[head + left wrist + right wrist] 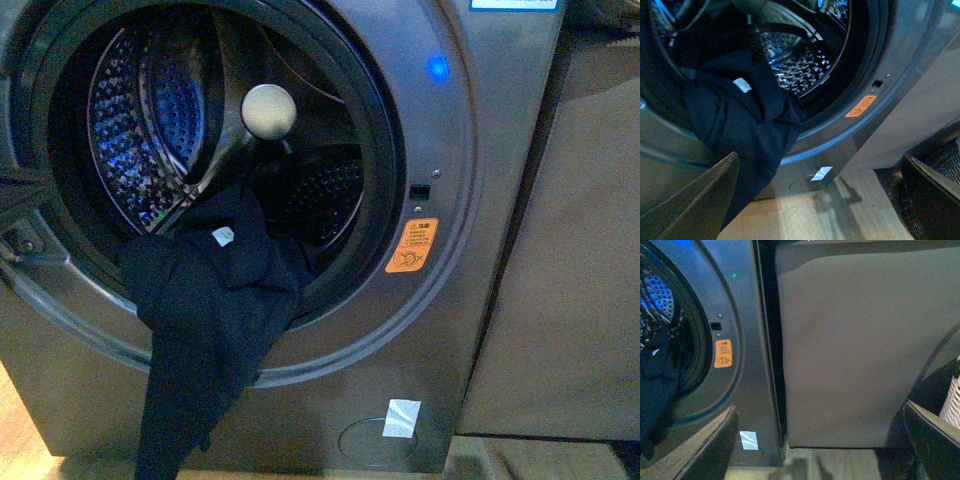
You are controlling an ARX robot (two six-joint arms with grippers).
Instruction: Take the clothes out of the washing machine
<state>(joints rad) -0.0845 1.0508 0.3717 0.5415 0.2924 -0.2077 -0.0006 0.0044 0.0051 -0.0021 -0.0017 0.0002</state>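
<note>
The grey washing machine (470, 150) stands with its porthole open and its perforated drum (140, 120) showing. The dark navy clothes (205, 310) hang out over the door rim and down the machine's front, with a small white tag on top. In the left wrist view the clothes (740, 130) lie close above my left gripper (822, 200), which is open and empty; its left finger (695, 200) is just below the hanging cloth. My right gripper (820, 445) is open and empty, facing the gap beside the machine (747, 340). Neither arm shows in the front view.
A grey cabinet panel (855, 355) stands right of the machine, also in the front view (560, 250). An orange warning sticker (412, 246) is by the porthole. A woven wicker basket (940, 165) sits on the wooden floor (805, 215) at the right.
</note>
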